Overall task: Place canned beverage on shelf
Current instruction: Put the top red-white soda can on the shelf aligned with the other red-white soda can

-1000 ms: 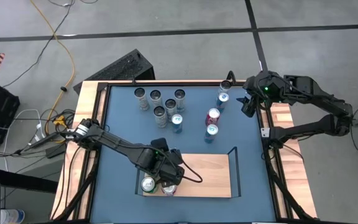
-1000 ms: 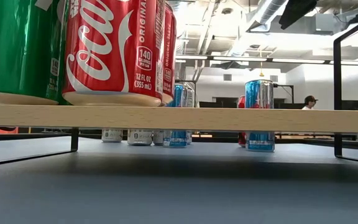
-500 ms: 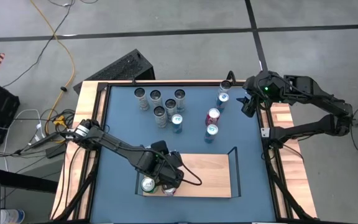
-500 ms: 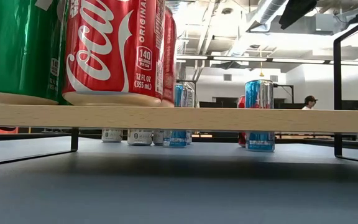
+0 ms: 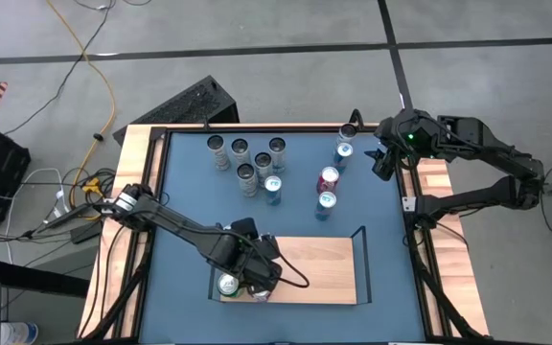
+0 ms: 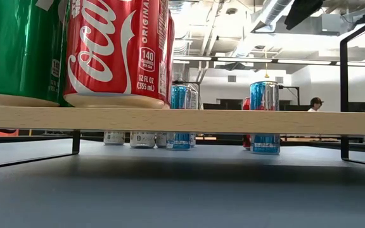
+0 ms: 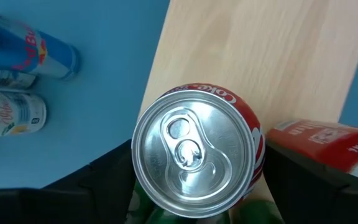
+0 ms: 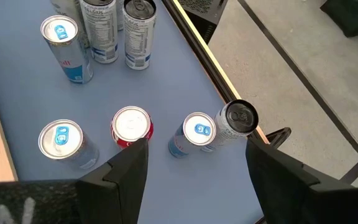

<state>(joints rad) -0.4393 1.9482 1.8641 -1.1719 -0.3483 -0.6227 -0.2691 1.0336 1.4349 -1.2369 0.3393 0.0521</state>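
Directly under left gripper [image 5: 254,278] stood red cola can [image 7: 197,163], upright on shelf [image 5: 326,268] near its left end, beside green can [image 6: 18,50]. Fingers flanked can; grip or gap not discernible. Right gripper [image 5: 383,161] waited well apart, jaws parted, empty.

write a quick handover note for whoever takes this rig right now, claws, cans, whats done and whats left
Left claw: over the shelf's left end, fingers either side of the red Coca-Cola can; grip cannot be told.
Right claw: open, holding nothing, waiting at the table's far right edge.
Done: green can and Coca-Cola can stand on the shelf.
Left: clear the left claw, then shelve the cans on the blue tabletop.
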